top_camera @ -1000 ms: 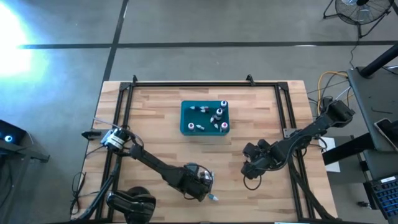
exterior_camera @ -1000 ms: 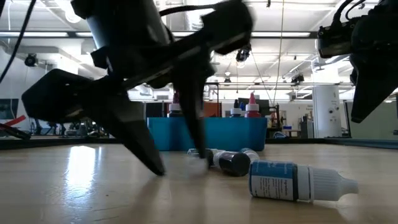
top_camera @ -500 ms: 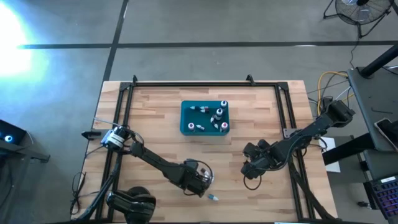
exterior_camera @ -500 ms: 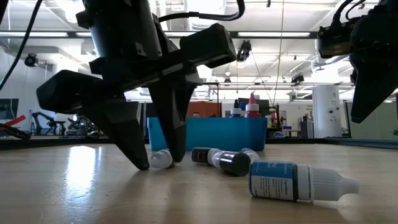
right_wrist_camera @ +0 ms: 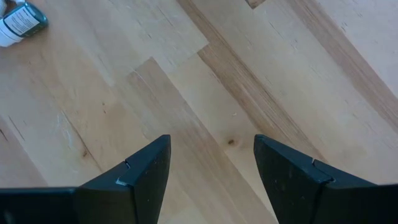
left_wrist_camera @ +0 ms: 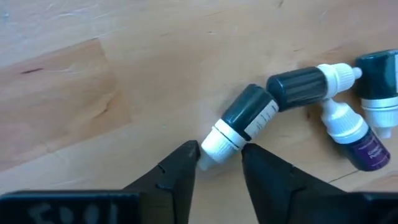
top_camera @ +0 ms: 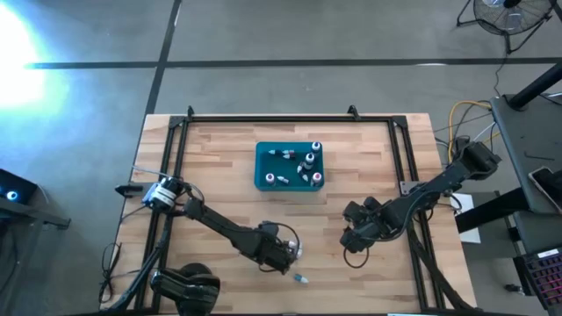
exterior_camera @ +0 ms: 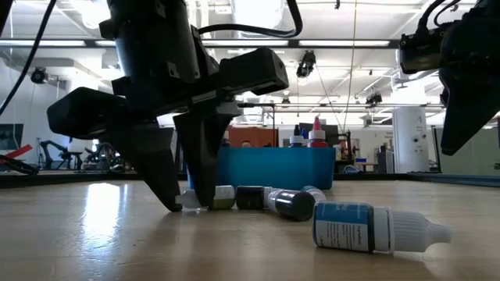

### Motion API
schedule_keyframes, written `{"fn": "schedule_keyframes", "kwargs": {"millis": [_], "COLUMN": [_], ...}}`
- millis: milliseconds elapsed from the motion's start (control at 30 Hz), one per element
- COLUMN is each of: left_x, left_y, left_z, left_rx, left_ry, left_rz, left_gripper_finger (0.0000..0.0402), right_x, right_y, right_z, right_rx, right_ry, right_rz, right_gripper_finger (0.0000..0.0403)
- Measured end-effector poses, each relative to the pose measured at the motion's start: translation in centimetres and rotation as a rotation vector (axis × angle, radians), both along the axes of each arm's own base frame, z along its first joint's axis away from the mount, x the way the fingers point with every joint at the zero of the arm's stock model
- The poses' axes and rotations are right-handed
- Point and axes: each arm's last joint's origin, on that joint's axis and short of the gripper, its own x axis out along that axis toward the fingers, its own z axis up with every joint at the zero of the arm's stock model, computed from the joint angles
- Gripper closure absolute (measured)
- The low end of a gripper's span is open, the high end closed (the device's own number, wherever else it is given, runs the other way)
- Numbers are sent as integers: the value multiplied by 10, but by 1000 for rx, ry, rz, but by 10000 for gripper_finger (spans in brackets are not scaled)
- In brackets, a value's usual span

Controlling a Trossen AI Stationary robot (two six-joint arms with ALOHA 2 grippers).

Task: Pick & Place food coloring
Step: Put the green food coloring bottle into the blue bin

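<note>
My left gripper (left_wrist_camera: 221, 157) is low on the table near its near edge (top_camera: 283, 253). It is closing on a dark green food coloring bottle (left_wrist_camera: 249, 112) that lies on its side. Beside that bottle lie a grey one (left_wrist_camera: 298, 88), a purple one (left_wrist_camera: 360, 137) and a teal one (left_wrist_camera: 376, 78). Another blue-labelled bottle (exterior_camera: 367, 226) lies closer to the near edge (top_camera: 300, 279). My right gripper (right_wrist_camera: 211, 155) is open. It hovers over bare wood right of centre (top_camera: 356, 235). My left gripper has the green bottle's white cap (left_wrist_camera: 219, 140) between its two fingertips (exterior_camera: 205, 195). It comes from above, pointing down, with the fingers across the bottle. The bottle lies flat on the table, with its body pointing away from the fingers.
A teal bin (top_camera: 262, 167) at the table's centre-far part holds several small bottles. A black frame rail (top_camera: 290, 118) runs along the far edge and down both sides. A bottle (right_wrist_camera: 18, 22) shows far off in the right wrist view. Open wood lies around the right gripper.
My left gripper has moved a little toward the far edge, onto the group of lying bottles. Its fingers have narrowed somewhat and are still closing on the white cap. The right arm has kept still.
</note>
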Motion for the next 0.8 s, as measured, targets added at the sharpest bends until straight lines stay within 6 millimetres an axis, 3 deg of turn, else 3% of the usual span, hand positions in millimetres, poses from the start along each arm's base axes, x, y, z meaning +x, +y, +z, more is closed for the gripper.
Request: {"fn": "schedule_keyframes", "kwargs": {"millis": [367, 633, 800], "left_x": [1, 6, 4], "left_y": [2, 8, 10], "left_z": [0, 18, 30], "left_rx": [7, 106, 112], "left_ry": [9, -33, -51], "left_rz": [-42, -30, -33], "left_gripper_finger": [352, 397, 401], "right_x": [0, 0, -1], "right_y": [0, 0, -1], "right_z": [-1, -1, -2], "right_rx": [-1, -4, -7], "right_ry": [3, 5, 10], "right_rz": [0, 3, 4], "right_gripper_finger": [179, 179, 179]}}
